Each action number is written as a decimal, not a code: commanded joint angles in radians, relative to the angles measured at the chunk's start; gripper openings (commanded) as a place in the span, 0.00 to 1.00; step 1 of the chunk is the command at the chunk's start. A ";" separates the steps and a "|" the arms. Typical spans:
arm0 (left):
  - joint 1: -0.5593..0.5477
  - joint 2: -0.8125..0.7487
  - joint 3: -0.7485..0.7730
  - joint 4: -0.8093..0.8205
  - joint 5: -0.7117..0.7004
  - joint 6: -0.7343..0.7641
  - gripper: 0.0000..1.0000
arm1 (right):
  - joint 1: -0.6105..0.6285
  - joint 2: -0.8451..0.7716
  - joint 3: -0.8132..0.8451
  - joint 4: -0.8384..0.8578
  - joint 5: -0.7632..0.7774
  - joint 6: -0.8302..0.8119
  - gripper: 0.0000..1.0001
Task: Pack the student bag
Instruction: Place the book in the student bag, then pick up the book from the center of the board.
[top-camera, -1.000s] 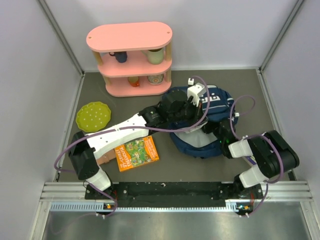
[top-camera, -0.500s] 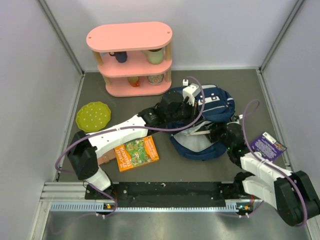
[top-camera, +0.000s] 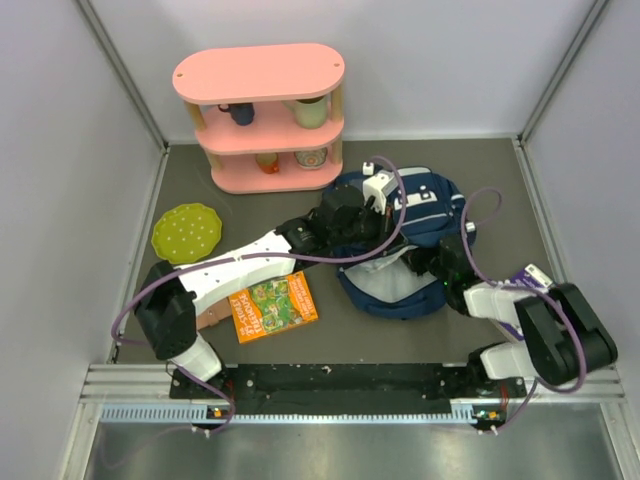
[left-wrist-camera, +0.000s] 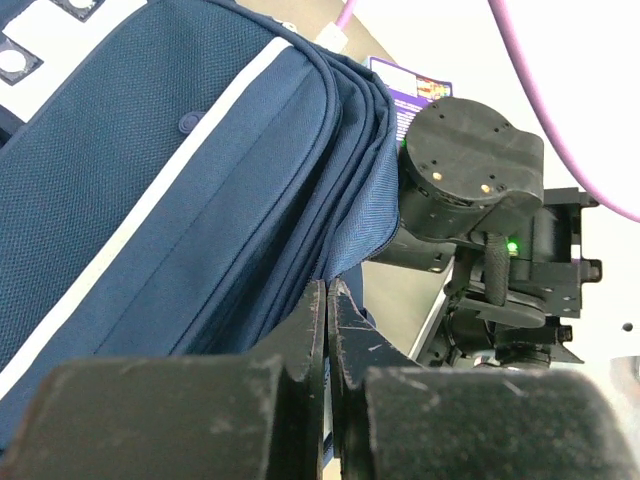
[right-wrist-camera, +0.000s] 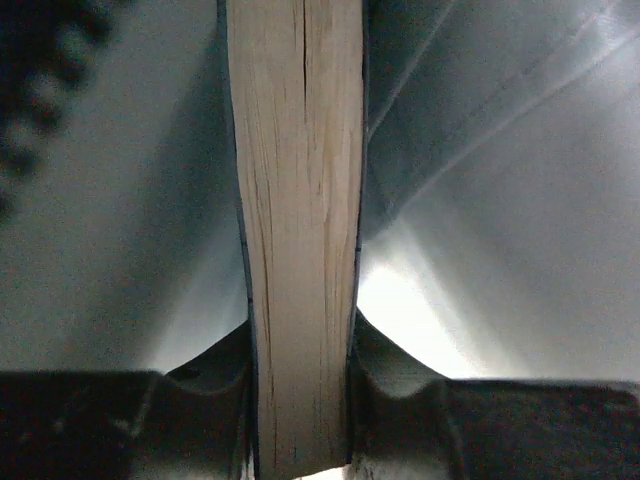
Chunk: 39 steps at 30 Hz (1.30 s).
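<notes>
Clutter lies left of the student bag (top-camera: 425, 212), itself right of centre: pink shelf (top-camera: 262, 112) far, green plate (top-camera: 186, 232) and picture booklet (top-camera: 274, 306) nearer, while the left gripper (left-wrist-camera: 327, 300) is closed on the bag's rim and the right gripper (right-wrist-camera: 300, 350), inside, clamps a book (right-wrist-camera: 298, 150).

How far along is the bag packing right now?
Done: nothing visibly packed yet. In hand: the left gripper pinches the rim of the student bag while the right gripper holds a book at its opening. Left: the orange book on the table.
</notes>
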 joint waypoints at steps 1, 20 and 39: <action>0.033 -0.050 -0.014 0.135 -0.003 -0.045 0.00 | -0.004 0.120 0.086 0.228 -0.021 -0.013 0.30; 0.185 0.012 -0.043 0.161 0.046 -0.065 0.00 | 0.005 -0.785 -0.028 -0.675 -0.131 -0.271 0.89; 0.186 -0.013 -0.056 0.132 -0.155 -0.151 0.00 | -0.023 -0.736 0.109 -0.758 -0.296 -0.571 0.85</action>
